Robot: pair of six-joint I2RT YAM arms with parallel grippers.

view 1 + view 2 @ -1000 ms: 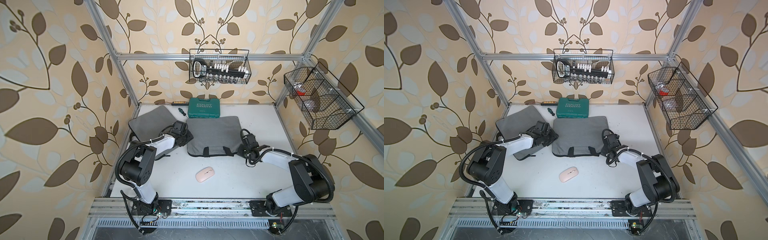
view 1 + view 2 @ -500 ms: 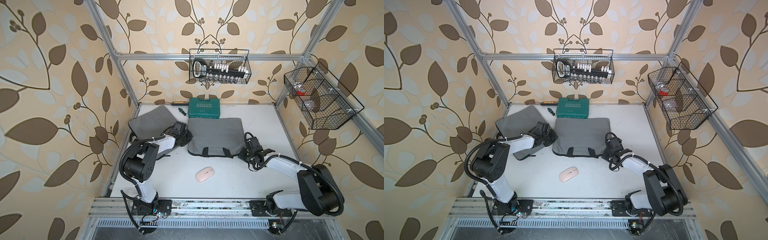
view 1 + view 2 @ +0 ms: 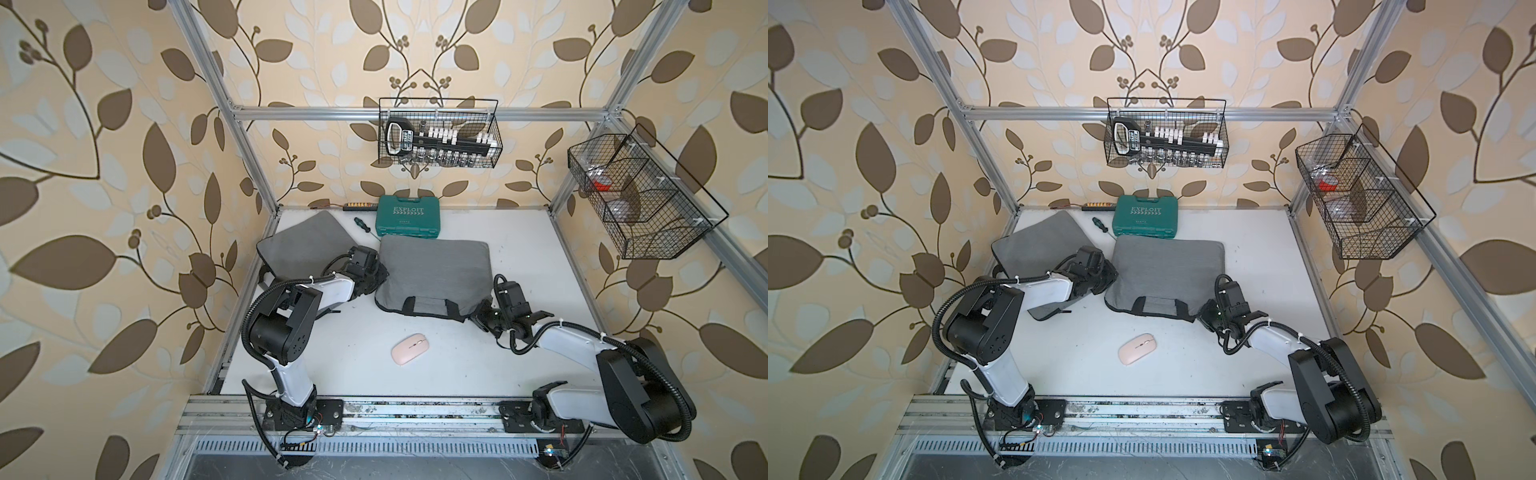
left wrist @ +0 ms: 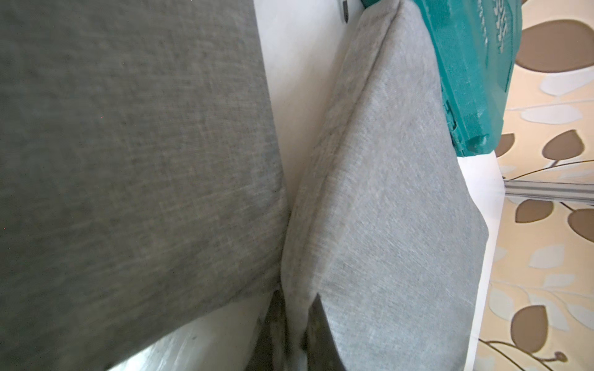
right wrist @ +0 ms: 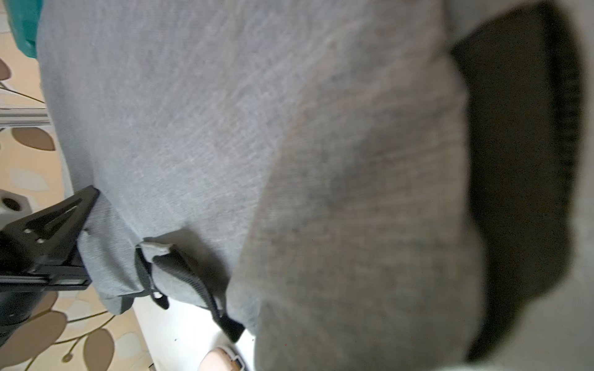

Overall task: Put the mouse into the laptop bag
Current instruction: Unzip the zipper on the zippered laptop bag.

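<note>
The mouse (image 3: 410,349) lies on the surface (image 3: 523,249) at 6 o'clock from the bag (image 3: 434,270), apart from it. The left jaws are clamped on the bag's left edge at 9 o'clock, the right jaws on its 4 o'clock corner.

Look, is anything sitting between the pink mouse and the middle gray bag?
Nothing visible. Only bare table lies between the mouse and the laptop bag. The left gripper pinches the middle of its left edge, the right gripper its near right corner.

Two grey bags are counted: the laptop bag (image 3: 434,270) between left gripper (image 3: 379,277) and right gripper (image 3: 482,319), a second bag (image 3: 301,245) beside the left gripper. Also counted: one mouse (image 3: 410,348), one tool case (image 3: 408,217), one screwdriver (image 3: 360,223), two wire baskets (image 3: 440,163) (image 3: 665,232).
</note>
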